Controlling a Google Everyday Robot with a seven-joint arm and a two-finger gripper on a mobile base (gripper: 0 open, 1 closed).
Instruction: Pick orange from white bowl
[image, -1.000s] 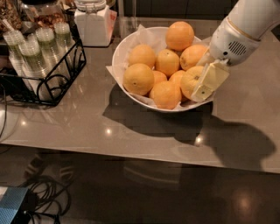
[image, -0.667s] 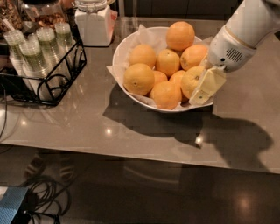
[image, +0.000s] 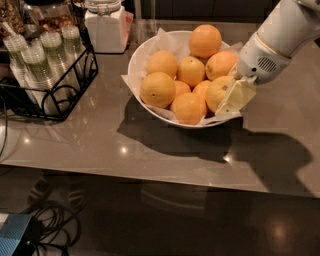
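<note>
Orange (image: 216, 92): likely firm, waxy, moderately heavy; best held across its middle. Gripper (image: 234, 99) against it, bowl (image: 137, 60) rim nearest bench's right edge; clench cannot be told.

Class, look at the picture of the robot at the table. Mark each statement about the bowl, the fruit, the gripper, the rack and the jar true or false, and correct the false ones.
1. The bowl holds several oranges. True.
2. A wire rack holding cups stands on the table. True.
3. The gripper hangs over the rack. False: it is at the bowl's rim on the side away from the rack, next to an orange.
4. The jar stands inside the bowl. False: it stands on the table behind the bowl.
</note>
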